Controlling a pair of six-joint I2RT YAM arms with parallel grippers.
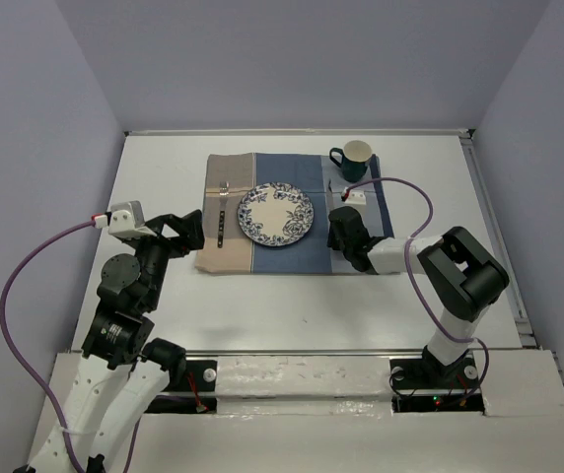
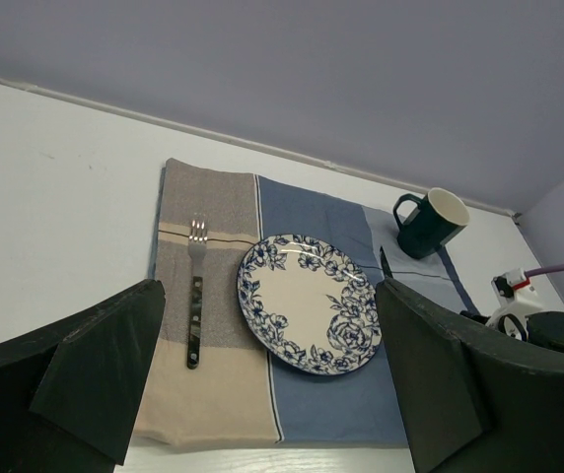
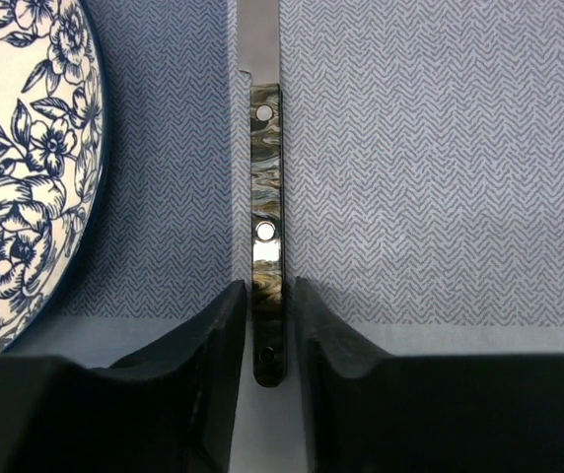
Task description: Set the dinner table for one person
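Note:
The white dinner table (image 1: 164, 158) carries a blue-and-tan striped placemat (image 1: 228, 256). On the placemat lie a blue floral plate (image 1: 276, 214), a fork (image 1: 221, 212) to its left and a dark green mug (image 1: 352, 159) at the far right corner. My right gripper (image 1: 341, 222) is low over the mat to the right of the plate. In the right wrist view the gripper (image 3: 267, 315) straddles the handle end of a knife (image 3: 266, 177) that lies flat, with thin gaps on both sides. My left gripper (image 1: 195, 229) is open and empty by the mat's left edge, and its wrist view (image 2: 267, 291) looks over the plate (image 2: 307, 301).
The table has a raised rim at its far edge (image 1: 292, 131) and at its right edge (image 1: 499, 236). Lavender-grey walls stand close on three sides. A purple cable (image 1: 400, 187) loops over the mat's right part. The fork (image 2: 195, 296) and the mug (image 2: 430, 222) show in the left wrist view.

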